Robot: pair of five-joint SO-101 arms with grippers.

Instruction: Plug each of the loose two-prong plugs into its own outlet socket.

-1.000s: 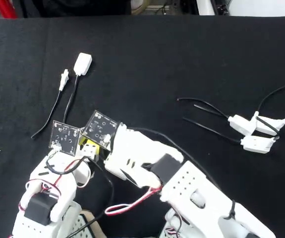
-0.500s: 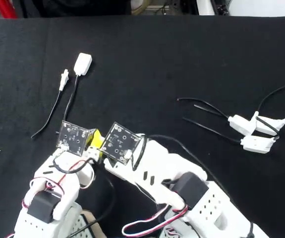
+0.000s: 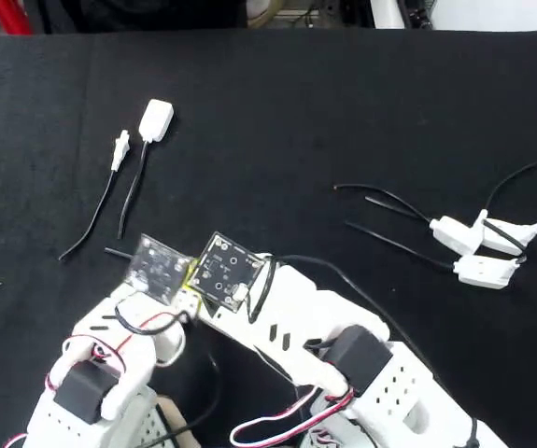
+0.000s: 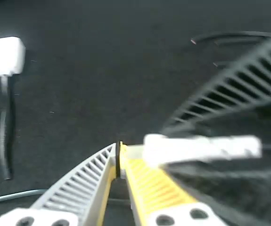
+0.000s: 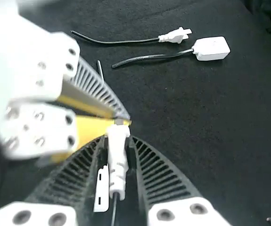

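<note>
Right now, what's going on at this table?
The right gripper is shut on a white plug. The left gripper, shut, sits tip to tip with it, beside the plug's end. Farther out on the black table, a socket and a second plug lie apart, unjoined. A cluster of white connectors lies off to the other side.

The left gripper (image 4: 118, 149) and right gripper (image 5: 118, 141) stood tip to tip at the near side of the table (image 3: 343, 121), the held plug (image 5: 117, 160) wedged in the right one's jaws, so nothing could pass between them. Beyond, to the left, a socket (image 3: 156, 119) and small plug (image 3: 120, 147) lay with their cords; a plug cluster (image 3: 478, 245) lay far right. A wide lane of black cloth ran between those groups
</note>
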